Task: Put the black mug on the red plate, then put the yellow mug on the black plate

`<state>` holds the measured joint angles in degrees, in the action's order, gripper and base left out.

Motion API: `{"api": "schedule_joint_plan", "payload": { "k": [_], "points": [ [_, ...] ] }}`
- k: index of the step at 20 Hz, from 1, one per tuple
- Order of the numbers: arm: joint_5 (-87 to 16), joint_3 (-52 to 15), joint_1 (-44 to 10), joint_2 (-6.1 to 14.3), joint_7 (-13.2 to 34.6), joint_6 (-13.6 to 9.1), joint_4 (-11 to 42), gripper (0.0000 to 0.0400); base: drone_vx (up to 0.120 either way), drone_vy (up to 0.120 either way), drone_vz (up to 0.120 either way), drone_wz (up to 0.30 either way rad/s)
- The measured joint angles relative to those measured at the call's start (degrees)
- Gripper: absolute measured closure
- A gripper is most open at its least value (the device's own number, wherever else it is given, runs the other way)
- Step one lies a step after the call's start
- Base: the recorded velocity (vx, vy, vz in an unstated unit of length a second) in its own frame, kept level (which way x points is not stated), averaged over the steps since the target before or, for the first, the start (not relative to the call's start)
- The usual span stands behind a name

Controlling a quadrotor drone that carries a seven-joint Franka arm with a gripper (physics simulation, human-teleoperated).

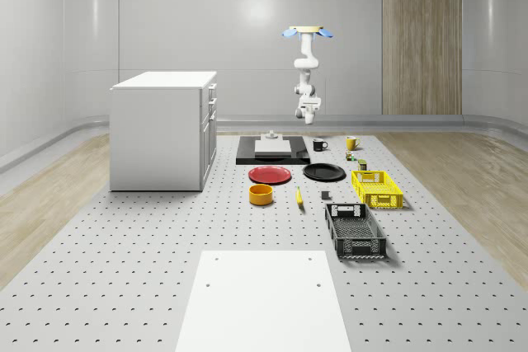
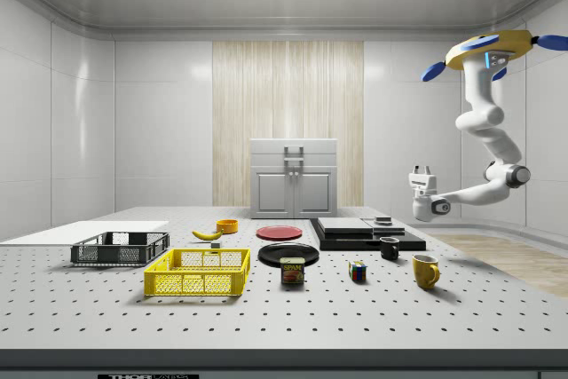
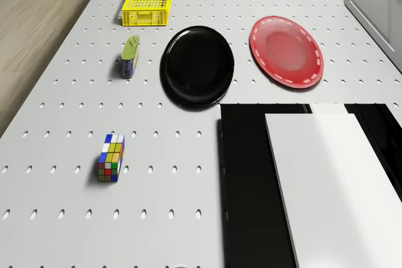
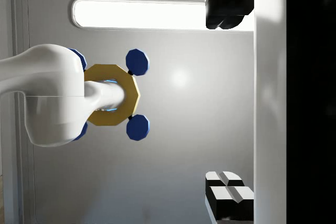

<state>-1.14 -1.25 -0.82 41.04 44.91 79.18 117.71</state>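
The black mug (image 1: 319, 144) (image 2: 390, 248) stands on the table beside the black tray, and the yellow mug (image 1: 351, 143) (image 2: 426, 271) stands close by. The red plate (image 1: 271, 175) (image 3: 286, 51) and the black plate (image 1: 323, 172) (image 3: 196, 66) lie side by side nearer the table's middle, both bare. The drone (image 1: 307, 32) (image 2: 493, 49) hovers high over the mugs' end of the table. The arm hangs folded below it. My gripper (image 1: 309, 119) (image 2: 421, 169) (image 4: 228, 103) is open and empty, turned upward toward the drone, well above the black mug.
A black tray (image 1: 272, 152) (image 3: 251, 180) carries a white block (image 3: 333, 180). Near the plates lie a Rubik's cube (image 3: 111, 157), a can (image 3: 130, 56), a yellow crate (image 1: 377, 188), a black crate (image 1: 355, 231), a yellow bowl (image 1: 261, 194) and a banana (image 1: 299, 196). A white cabinet (image 1: 163, 129) stands at the whole-scene view's left.
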Motion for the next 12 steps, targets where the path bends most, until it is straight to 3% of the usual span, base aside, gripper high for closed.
{"api": "schedule_joint_plan", "payload": {
  "k": [9,12],
  "points": [
    [-4.79,-3.41,-1.05,0.34,0.63,0.44,0.51,0.0,0.12,0.0,0.0,0.0],
    [-8.8,-6.26,-1.93,0.53,1.17,0.65,1.03,0.0,0.12,0.0,-0.08,0.0]
  ]
}}
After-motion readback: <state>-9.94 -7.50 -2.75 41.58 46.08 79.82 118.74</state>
